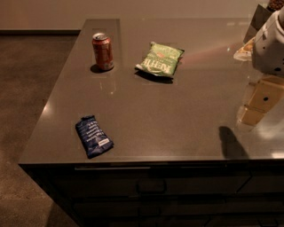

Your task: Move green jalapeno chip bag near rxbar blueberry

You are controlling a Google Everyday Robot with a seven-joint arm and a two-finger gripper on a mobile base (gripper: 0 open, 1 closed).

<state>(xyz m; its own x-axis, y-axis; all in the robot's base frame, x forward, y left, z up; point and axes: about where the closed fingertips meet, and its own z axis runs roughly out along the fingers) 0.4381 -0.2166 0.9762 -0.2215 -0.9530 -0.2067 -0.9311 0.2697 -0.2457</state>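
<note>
The robot's arm enters at the right edge and is cut off there, so only a white housing shows, with the tan gripper hanging below it over the right side of the counter. Whether the gripper is released or clenched cannot be told, and it holds nothing that can be seen. Behind the arm, at the far right, something pale and a grey upright shape are partly hidden and cannot be identified. A dark shadow lies on the counter near the front right edge. Three things lie in plain view, one of each. The green jalapeno chip bag lies flat in the far middle of the counter, its white lettering upside down from here. One red soda can stands upright to its left, apart from it. One rxbar blueberry lies flat at the near left, close to the front edge and well apart from the bag and the can. The counter is dark grey, smooth and glossy, with pale reflections on its right side. Its front is dark, with drawer lines and a handle faintly visible. A speckled brown floor runs to the left, meeting a pale wall with a dark baseboard.
</note>
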